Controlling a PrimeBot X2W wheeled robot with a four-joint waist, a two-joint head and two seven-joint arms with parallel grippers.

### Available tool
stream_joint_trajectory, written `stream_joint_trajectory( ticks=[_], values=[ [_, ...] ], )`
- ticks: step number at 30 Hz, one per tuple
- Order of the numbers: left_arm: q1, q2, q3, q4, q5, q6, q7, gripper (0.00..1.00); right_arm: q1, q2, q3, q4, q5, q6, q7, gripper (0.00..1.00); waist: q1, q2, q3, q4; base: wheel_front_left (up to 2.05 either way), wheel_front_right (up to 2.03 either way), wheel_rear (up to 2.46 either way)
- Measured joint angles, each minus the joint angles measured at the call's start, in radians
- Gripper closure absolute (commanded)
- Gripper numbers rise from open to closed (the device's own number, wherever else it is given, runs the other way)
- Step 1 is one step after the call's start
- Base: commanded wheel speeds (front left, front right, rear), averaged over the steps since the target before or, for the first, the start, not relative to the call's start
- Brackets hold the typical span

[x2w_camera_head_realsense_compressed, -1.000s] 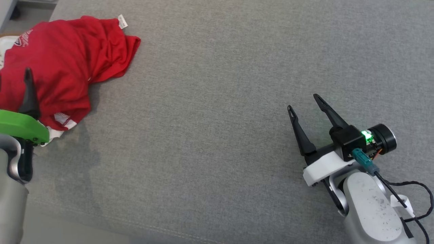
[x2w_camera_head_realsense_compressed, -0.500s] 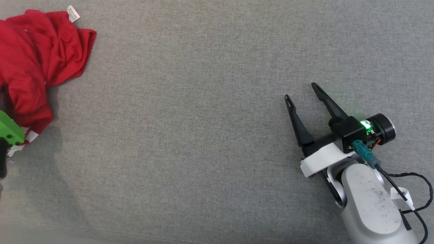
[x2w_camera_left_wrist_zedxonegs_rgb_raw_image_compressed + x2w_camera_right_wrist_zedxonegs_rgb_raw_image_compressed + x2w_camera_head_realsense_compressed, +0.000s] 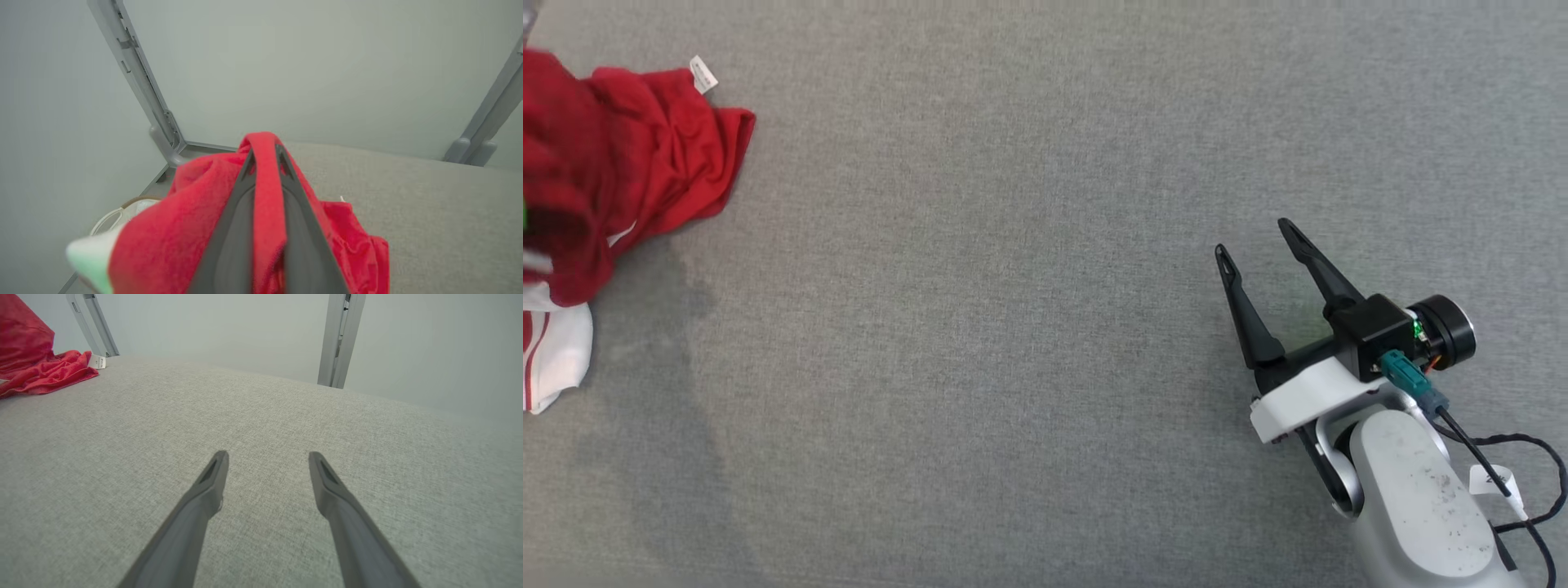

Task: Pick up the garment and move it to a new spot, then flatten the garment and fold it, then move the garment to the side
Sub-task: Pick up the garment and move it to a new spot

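The garment (image 3: 621, 171) is a crumpled red shirt with a white label, bunched at the far left edge of the grey surface in the head view. In the left wrist view my left gripper (image 3: 264, 153) is shut on a raised fold of the red garment (image 3: 265, 196), which stands pinched between the two dark fingers and hangs down on both sides. My right gripper (image 3: 1254, 241) rests open at the lower right of the head view, far from the cloth. Its fingers are spread over bare fabric, right gripper (image 3: 267, 457), with the garment (image 3: 36, 371) at the far upper left.
A white piece with red stripes (image 3: 551, 359) lies just below the red cloth at the left edge. Grey metal frame posts (image 3: 139, 81) (image 3: 341, 339) stand at the back of the grey surface (image 3: 1013, 286) before a pale wall. A black cable (image 3: 1527, 482) trails from the right forearm.
The left gripper has shut on a fold of the garment and raised it. The head view has shifted, so the cloth sits further left. The right gripper stays open in place.
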Motion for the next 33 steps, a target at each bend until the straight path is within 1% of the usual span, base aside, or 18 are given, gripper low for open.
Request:
stream_joint_trajectory(
  ticks=[2,4,6,8,10,14,17,21,22,26,28,29,30,33],
  values=[
    [-0.015,0.005,0.045,-0.087,0.049,0.000,-0.003,1.00,0.008,0.000,0.004,-0.003,0.012,0.000,0.000,0.00,0.0000,0.0000,-0.019,-0.006,0.00,0.00,0.00],
    [-0.012,-0.005,0.081,-0.165,0.081,0.000,-0.003,1.00,0.019,0.000,0.007,-0.006,0.024,0.000,0.000,0.00,0.0000,0.0000,-0.036,-0.015,0.00,0.00,0.00],
    [0.000,-0.028,0.117,-0.251,0.111,0.000,-0.003,1.00,0.029,0.000,0.014,-0.008,0.036,0.000,0.000,0.00,0.0000,0.0000,-0.053,-0.031,0.00,0.00,0.00],
    [0.015,-0.056,0.129,-0.310,0.128,0.000,-0.003,1.00,0.043,0.000,0.020,-0.007,0.048,0.000,0.000,0.00,-0.0001,0.0000,-0.067,-0.049,0.00,0.00,0.00],
    [0.037,-0.100,0.141,-0.367,0.128,0.000,-0.003,1.00,0.055,0.000,0.022,-0.009,0.058,0.000,0.000,0.00,0.0000,0.0000,-0.080,-0.073,0.00,0.00,0.00],
    [0.068,-0.173,0.109,-0.456,0.137,0.000,-0.003,1.00,0.080,0.000,0.034,-0.014,0.076,0.000,0.000,0.00,0.0000,0.0000,-0.105,-0.128,0.00,0.00,0.00],
    [0.097,-0.226,0.083,-0.489,0.136,0.000,-0.003,1.00,0.096,-0.001,0.039,-0.019,0.081,0.000,0.000,0.00,0.0000,0.0000,-0.119,-0.171,0.00,0.00,0.00],
    [0.126,-0.291,0.001,-0.501,0.135,0.000,-0.003,1.00,0.113,-0.001,0.045,-0.022,0.087,0.000,0.000,0.00,0.0000,0.0001,-0.131,-0.235,0.00,0.00,0.00],
    [0.128,-0.302,-0.006,-0.502,0.133,0.000,-0.003,1.00,0.115,-0.001,0.048,-0.023,0.090,0.000,0.000,0.00,0.0000,0.0000,-0.132,-0.245,0.00,0.00,0.00],
    [0.150,-0.379,-0.072,-0.506,0.110,0.000,-0.003,1.00,0.126,-0.001,0.057,-0.034,0.101,0.000,0.000,0.00,-0.0001,0.0000,-0.138,-0.315,0.00,0.00,0.00],
    [0.172,-0.407,-0.081,-0.503,0.110,0.000,-0.003,1.00,0.135,-0.001,0.061,-0.036,0.112,0.000,0.000,0.00,-0.0001,0.0000,-0.140,-0.346,0.00,0.00,0.00],
    [0.185,-0.418,-0.074,-0.501,0.114,0.000,-0.003,0.41,0.139,-0.001,0.058,-0.037,0.122,0.000,0.000,0.00,0.0000,0.0001,-0.141,-0.362,0.00,0.00,0.00],
    [0.196,-0.421,-0.076,-0.494,0.125,0.000,-0.003,0.00,0.141,-0.002,0.058,-0.039,0.123,0.000,0.000,0.00,0.0000,0.0001,-0.142,-0.378,0.00,0.00,0.00],
    [0.236,-0.429,-0.075,-0.485,0.167,0.000,-0.003,0.00,0.144,-0.001,0.054,-0.045,0.124,0.000,0.000,0.00,0.0000,0.0001,-0.144,-0.417,0.00,0.00,0.00]
  ],
)
